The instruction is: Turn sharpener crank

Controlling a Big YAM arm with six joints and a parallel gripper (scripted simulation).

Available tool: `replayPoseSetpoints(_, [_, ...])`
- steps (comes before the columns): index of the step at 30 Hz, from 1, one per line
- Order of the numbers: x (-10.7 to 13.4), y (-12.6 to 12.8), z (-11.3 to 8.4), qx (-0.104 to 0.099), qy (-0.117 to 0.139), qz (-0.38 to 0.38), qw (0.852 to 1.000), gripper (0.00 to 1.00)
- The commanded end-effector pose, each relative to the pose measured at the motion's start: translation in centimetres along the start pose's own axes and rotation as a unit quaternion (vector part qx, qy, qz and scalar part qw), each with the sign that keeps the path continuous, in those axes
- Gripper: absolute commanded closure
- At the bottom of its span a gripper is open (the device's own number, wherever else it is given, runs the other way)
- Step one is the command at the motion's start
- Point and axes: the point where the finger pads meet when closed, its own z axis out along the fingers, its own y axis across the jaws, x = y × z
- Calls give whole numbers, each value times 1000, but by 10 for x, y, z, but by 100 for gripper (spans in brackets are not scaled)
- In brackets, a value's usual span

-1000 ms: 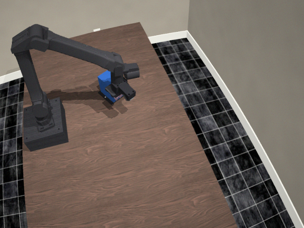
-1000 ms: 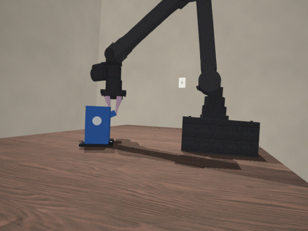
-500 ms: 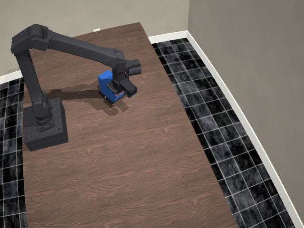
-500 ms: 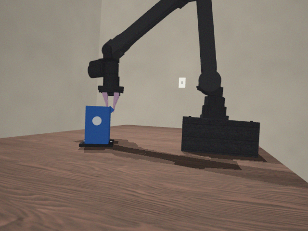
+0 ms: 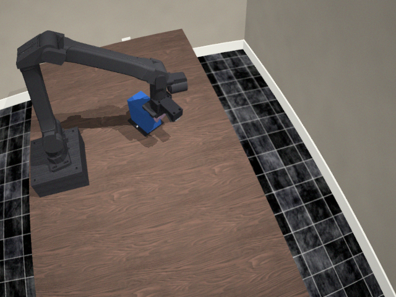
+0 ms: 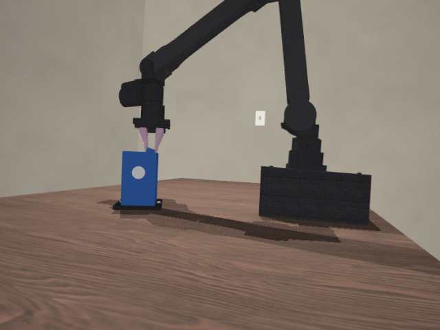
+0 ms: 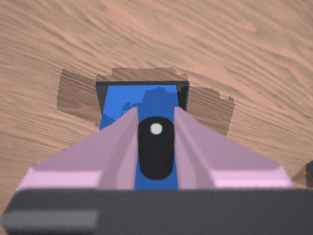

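The blue sharpener stands upright on a thin black base on the wooden table, and shows in the exterior view with a grey round spot on its near face. My gripper hangs straight down over the sharpener's top far edge, its pink fingers pointing down. In the wrist view the two pink fingers are shut on the black crank handle, which has a small white dot at its tip, with the blue sharpener body below. In the top view the gripper sits at the sharpener's right side.
The arm's dark base block stands at the table's left edge, but at its right edge in the exterior view. The table's right edge drops to a black tiled floor. Walls stand behind.
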Motion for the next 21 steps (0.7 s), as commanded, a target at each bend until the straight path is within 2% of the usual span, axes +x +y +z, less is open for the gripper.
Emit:
replayPoseSetpoints(1, [-3, 35, -12, -20, -6, -2, 1000, 85])
replayPoseSetpoints(13, [-3, 50, -10, -19, -7, -2, 1000, 85])
replayPoseSetpoints(15, [-5, 39, -11, -20, -7, -2, 1000, 85])
replayPoseSetpoints(21, [-5, 39, -11, -20, -7, -2, 1000, 85])
